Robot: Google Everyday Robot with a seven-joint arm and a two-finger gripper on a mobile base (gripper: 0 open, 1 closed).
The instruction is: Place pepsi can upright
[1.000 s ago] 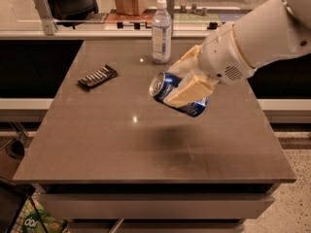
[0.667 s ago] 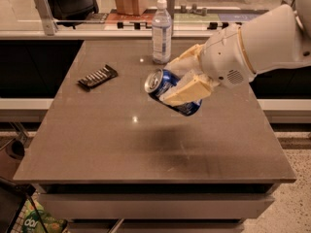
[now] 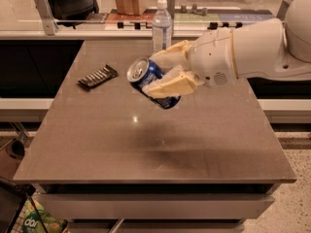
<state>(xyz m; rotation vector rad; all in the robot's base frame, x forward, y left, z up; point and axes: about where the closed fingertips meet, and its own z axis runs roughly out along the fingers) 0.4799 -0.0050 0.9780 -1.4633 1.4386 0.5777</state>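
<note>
The pepsi can (image 3: 146,77) is blue with a silver top and pull tab. It is held in the air above the middle of the brown table (image 3: 146,144), tilted on its side with the top facing left and up. My gripper (image 3: 163,76) comes in from the right on a white arm and is shut on the can, one cream finger (image 3: 170,85) across its front and the other behind it.
A clear plastic water bottle (image 3: 162,25) stands upright at the table's back edge, just behind the gripper. A dark snack bar (image 3: 97,76) lies at the back left. A counter with a wooden box runs behind the table.
The gripper has carried the can a little to the left and slightly up, and the can's top has tipped further upward.
</note>
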